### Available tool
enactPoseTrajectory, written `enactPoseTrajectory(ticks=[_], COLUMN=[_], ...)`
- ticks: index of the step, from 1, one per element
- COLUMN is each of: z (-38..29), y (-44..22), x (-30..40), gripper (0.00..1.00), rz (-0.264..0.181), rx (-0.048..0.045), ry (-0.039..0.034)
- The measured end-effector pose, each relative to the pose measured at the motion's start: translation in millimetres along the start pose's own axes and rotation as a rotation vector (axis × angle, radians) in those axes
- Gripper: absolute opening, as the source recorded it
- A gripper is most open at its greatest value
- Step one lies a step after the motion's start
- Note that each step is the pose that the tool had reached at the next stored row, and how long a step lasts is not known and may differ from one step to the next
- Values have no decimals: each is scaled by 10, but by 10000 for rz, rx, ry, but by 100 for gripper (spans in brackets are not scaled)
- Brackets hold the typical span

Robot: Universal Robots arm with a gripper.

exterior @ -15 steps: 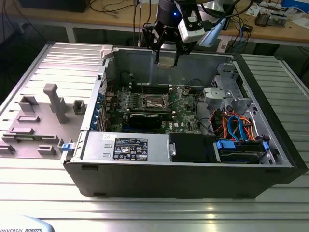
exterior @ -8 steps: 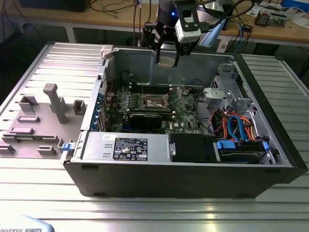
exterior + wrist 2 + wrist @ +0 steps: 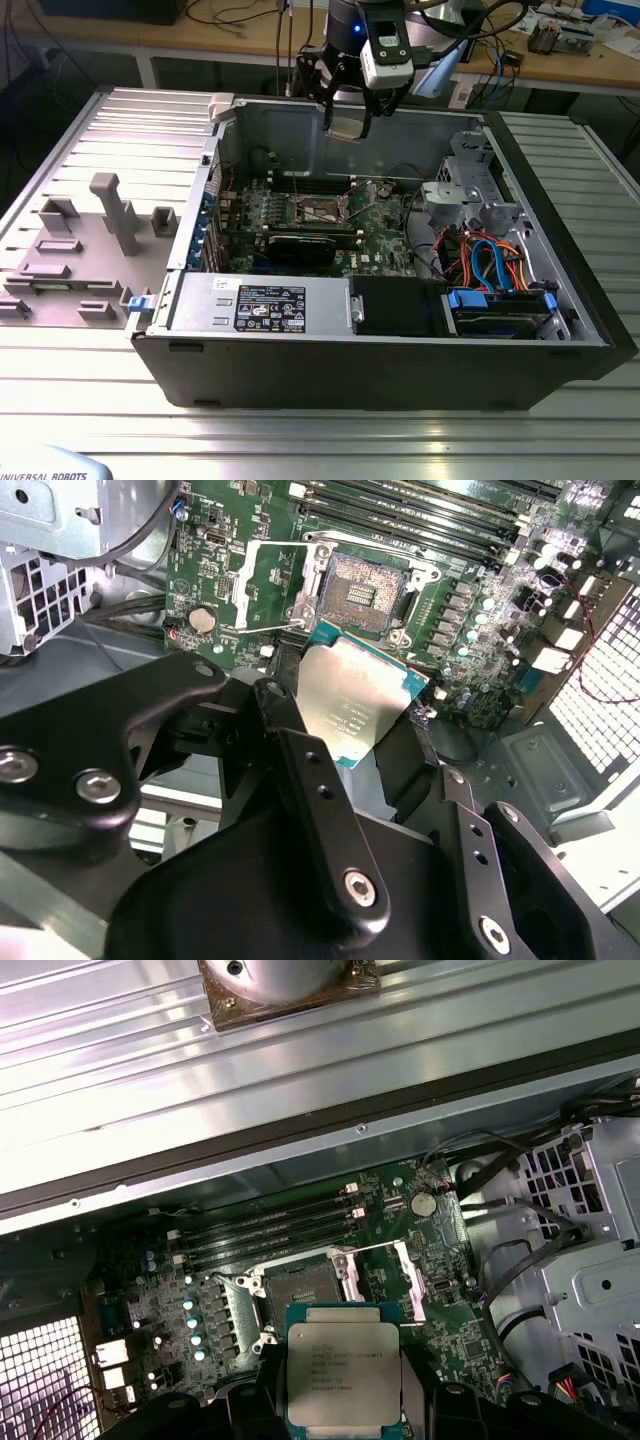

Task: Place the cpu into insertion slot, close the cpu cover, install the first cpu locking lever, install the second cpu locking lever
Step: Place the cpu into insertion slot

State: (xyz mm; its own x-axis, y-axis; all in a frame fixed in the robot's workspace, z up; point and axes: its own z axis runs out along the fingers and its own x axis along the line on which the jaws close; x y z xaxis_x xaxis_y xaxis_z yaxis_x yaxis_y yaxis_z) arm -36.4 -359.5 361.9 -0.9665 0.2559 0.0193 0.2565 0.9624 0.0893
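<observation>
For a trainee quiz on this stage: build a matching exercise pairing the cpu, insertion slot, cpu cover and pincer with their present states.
Things:
1 cpu
2 insertion slot
3 cpu cover
4 pincer

States:
A swung open
B shut on the cpu
C held in the air
D empty, pin bed exposed

Pairs: 1-C, 2-D, 3-A, 4-B

The arm [image 3: 345,30] hangs wrist-down, jaws clamped tight.

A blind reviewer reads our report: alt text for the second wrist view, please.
The gripper holds the cpu by its edges, silvery top showing, above the green motherboard. The insertion slot beyond lies bare, its cpu cover swung open.
</observation>
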Motion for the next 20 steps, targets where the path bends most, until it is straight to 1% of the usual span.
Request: enactPoseTrajectory(ticks=[5,6,9,12,14,20], z=[0,3,17,23,26,26], y=[0,0,-1,-3,-7,-9], x=[0,0,0,1,16,23], gripper=[54,54,54,54,54,54], rz=[70,333,914,1288,1425,1444], rx=[-1,-4,-19,-23,-28,-28], ry=[-6,-30,-82,-115,-128,-129])
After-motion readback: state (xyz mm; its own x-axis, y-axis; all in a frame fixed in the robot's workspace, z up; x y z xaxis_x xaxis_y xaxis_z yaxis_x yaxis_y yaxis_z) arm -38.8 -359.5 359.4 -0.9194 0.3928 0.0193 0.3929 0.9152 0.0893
